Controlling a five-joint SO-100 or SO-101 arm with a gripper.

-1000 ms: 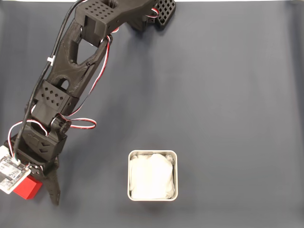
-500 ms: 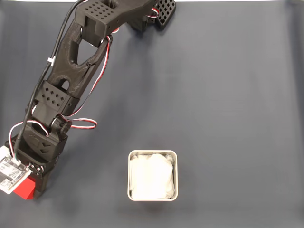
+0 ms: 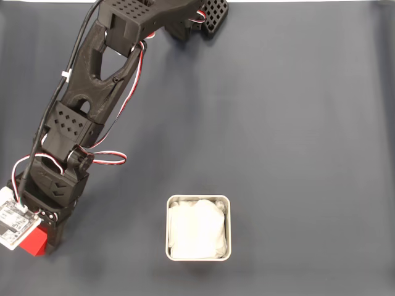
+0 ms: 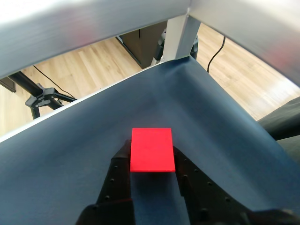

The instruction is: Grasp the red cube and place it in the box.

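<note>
Red cube [image 4: 151, 149] pinched between the pads of the black tool [image 4: 151, 165] near the counter's [image 3: 296, 123] lower-left corner in the fixed view; best lifted straight and squarely before swinging toward the box [image 3: 198, 227] along the lower edge.

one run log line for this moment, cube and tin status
phase: grasp | gripper: shut on small red cube | cube: at left edge of dark mat | square silver tin with white lining: holds no cube
</note>
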